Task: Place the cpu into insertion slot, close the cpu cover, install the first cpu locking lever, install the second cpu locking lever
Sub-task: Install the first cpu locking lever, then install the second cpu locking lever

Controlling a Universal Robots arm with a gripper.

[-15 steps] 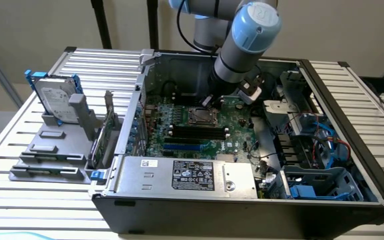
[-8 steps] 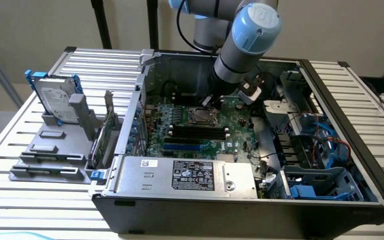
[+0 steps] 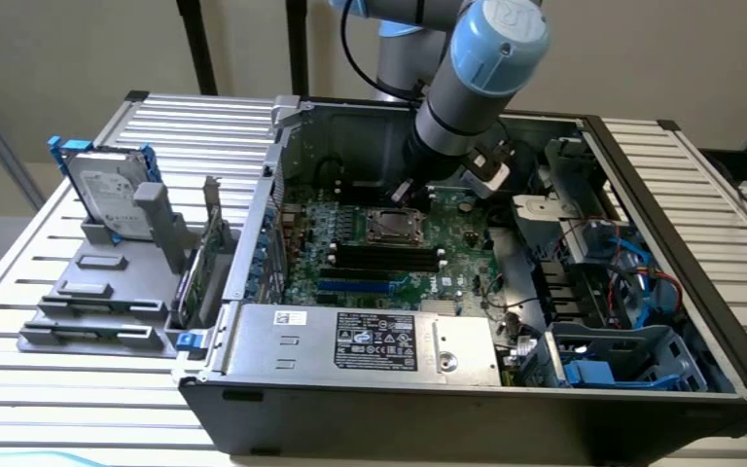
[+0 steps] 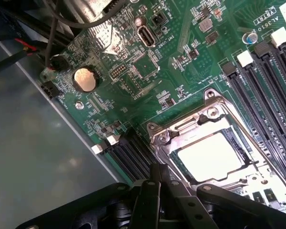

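Note:
The cpu (image 4: 209,155) lies flat in the insertion slot (image 3: 392,226) on the green board, its pale metal face showing. The cpu cover (image 4: 183,128), a silver frame, lies down around the chip, which shows through its cut-out. My gripper (image 4: 159,170) is shut with nothing between its dark fingers. Its tips hover close beside one corner of the socket, near the cover's edge. In the exterior view the gripper (image 3: 407,197) reaches down into the open computer case just behind the socket. I cannot make out how the locking levers stand.
Long black memory slots (image 4: 264,81) flank the socket on both sides. A coin battery (image 4: 84,78) and black cables (image 4: 47,28) lie nearby. In the case sit a power supply (image 3: 361,341) and blue cables (image 3: 626,282). A hard drive (image 3: 108,195) stands on a grey rack outside.

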